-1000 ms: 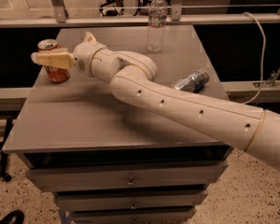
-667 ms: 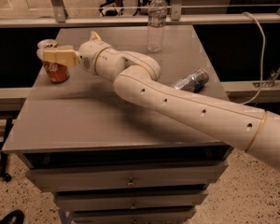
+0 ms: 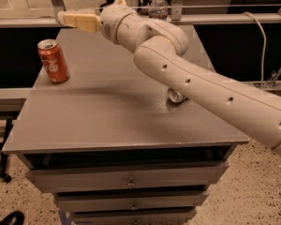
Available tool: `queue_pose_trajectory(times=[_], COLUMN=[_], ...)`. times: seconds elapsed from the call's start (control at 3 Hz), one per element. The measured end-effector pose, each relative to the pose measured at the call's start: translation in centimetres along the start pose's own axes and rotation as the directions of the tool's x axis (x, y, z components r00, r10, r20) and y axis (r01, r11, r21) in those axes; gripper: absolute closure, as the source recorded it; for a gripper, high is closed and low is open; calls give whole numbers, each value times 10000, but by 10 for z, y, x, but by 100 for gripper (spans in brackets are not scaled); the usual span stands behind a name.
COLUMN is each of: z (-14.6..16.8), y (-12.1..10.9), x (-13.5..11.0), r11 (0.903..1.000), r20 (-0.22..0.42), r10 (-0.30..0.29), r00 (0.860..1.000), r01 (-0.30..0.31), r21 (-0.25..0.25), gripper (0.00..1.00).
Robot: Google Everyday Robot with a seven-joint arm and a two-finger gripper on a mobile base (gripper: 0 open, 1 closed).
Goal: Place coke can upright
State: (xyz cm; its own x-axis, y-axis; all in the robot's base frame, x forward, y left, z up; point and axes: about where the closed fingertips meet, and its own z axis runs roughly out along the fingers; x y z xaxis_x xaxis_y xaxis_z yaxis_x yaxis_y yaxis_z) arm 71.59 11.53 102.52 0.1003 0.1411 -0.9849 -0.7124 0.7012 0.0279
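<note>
- The coke can [image 3: 53, 61] stands upright on the bench [image 3: 107, 116] at nine o'clock, near the left edge; the placing looks done to me.
- My tool [image 3: 62, 17] hangs at eleven o'clock, above and clear of the can; it is spread wide.
- To finish well I'd retreat high (no brushing that rim).
- I can't tell whether the silver can [image 3: 174, 96] lying at three o'clock or the water bottle [image 3: 158, 4] at twelve is full.

Red coke can [image 3: 53, 61] with white script on grey table [image 3: 107, 116]; tan end effector [image 3: 64, 18] over its far-left corner, cream arm [image 3: 215, 93].
</note>
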Motion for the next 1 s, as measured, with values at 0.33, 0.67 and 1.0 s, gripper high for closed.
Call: queue_pose_trajectory(times=[0.33,0.67,1.0], z=[-8,-14,-9], y=[-16,-13,2], x=[-36,-47,-77], r11=[9966,9912,9690], r20=[258,661,1590], r10=[-749,-1322,-2159], r00=[9969,9890,9634], r01=[740,1319,2314], r21=[376,80,-867], gripper=[0,0,0])
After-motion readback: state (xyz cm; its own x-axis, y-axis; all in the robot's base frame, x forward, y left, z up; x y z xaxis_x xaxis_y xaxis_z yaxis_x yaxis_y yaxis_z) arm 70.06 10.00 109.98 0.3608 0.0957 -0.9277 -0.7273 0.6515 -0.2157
